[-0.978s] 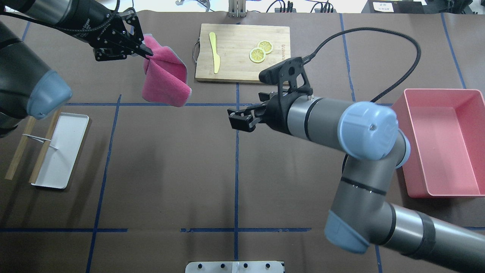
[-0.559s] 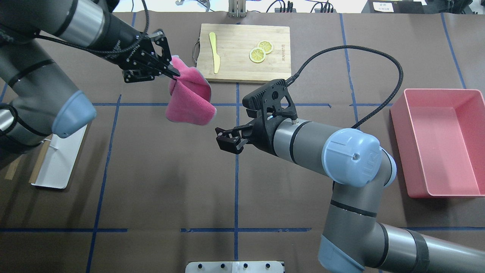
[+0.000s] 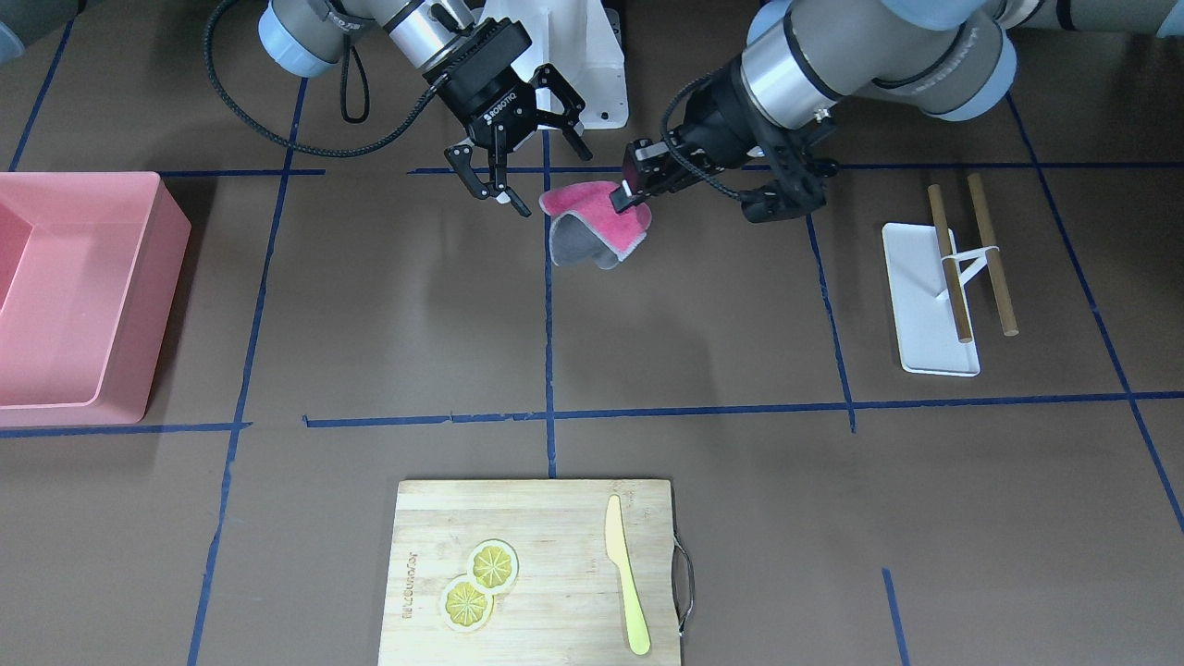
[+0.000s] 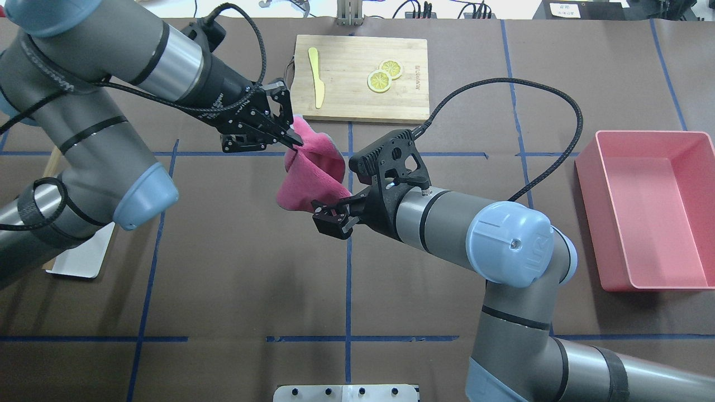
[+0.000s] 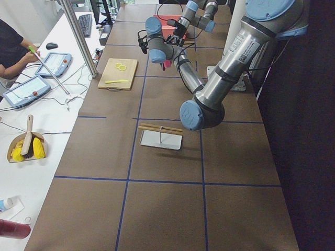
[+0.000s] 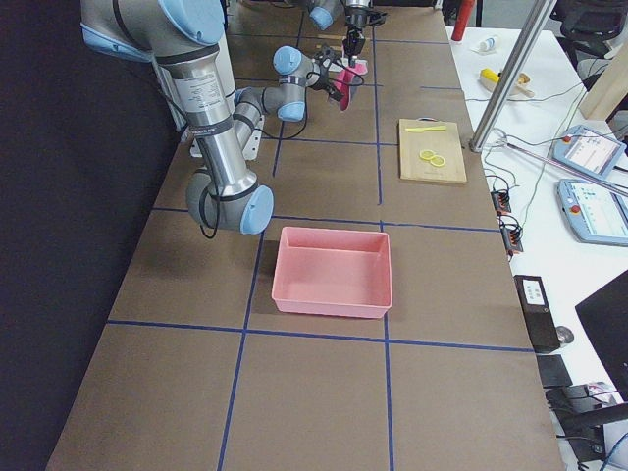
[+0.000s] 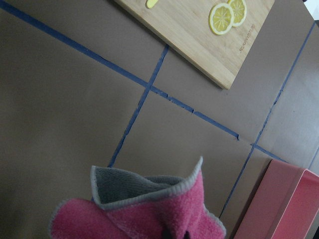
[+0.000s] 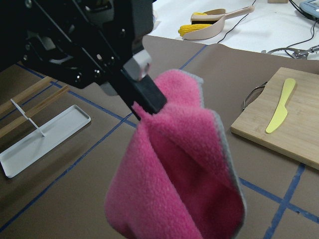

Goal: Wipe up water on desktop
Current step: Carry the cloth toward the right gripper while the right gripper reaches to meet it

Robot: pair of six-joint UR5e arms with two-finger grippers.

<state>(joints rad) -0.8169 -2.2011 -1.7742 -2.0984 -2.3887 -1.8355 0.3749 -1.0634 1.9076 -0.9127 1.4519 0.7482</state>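
Note:
A pink cloth with a grey back (image 4: 310, 173) hangs in the air over the dark-brown desktop (image 4: 240, 268) near its centre. My left gripper (image 4: 293, 143) is shut on the cloth's top fold; it also shows in the front view (image 3: 629, 192). My right gripper (image 4: 330, 216) is open and empty, right against the cloth's lower edge; in the front view (image 3: 541, 176) its jaws stand spread beside the cloth (image 3: 592, 222). The right wrist view shows the cloth (image 8: 184, 189) close up, pinched by a left fingertip (image 8: 144, 92). I see no water on the desktop.
A bamboo cutting board (image 4: 360, 78) with lemon slices and a yellow knife lies at the far centre. A pink bin (image 4: 648, 209) stands at the right. A white tray (image 3: 930, 296) with wooden sticks lies at the left, partly under my left arm.
My left gripper has carried the cloth right and nearer, to the table's centre. My right gripper has moved left and nearer and now sits at the cloth's lower edge.

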